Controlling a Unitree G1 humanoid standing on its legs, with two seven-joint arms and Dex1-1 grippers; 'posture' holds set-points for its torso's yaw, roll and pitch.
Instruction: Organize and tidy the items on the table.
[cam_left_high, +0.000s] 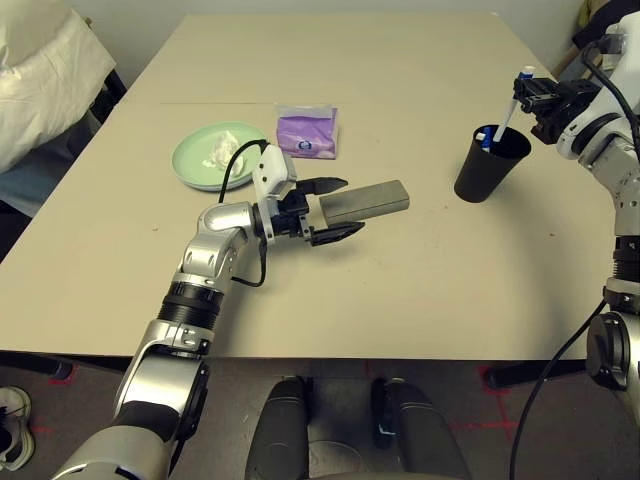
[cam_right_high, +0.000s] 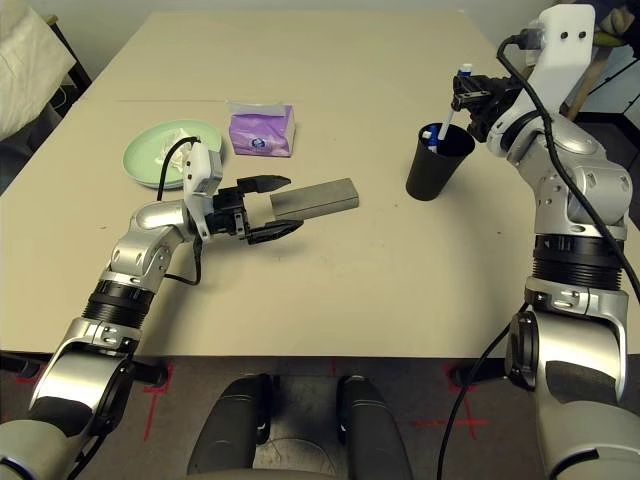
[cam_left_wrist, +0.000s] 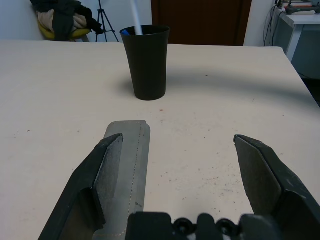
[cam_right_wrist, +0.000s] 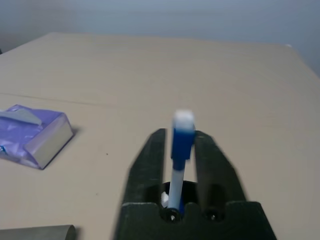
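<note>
A white marker pen (cam_right_high: 450, 118) with a blue cap stands tilted in the black cup (cam_right_high: 438, 162) on the tabletop (cam_right_high: 380, 270), between the narrowly parted right end effector (cam_right_high: 472, 98). The left end effector (cam_left_high: 333, 211) gapes wide above the grey-brown glasses case (cam_left_high: 365, 203).

**Colours on the beige table**

A plain light beige is seen on the table (cam_left_high: 420, 290). At the upper left, a pale green plate (cam_left_high: 195, 160) is topped by white tissue (cam_left_high: 222, 148). A purple tissue pack (cam_left_high: 307, 133) is marked with a white label. The glasses case (cam_left_high: 365, 202) is grey-brown. At the right, the cup (cam_left_high: 490, 165) is black; a white-blue marker pen (cam_left_high: 508, 118) is seen in it.
</note>
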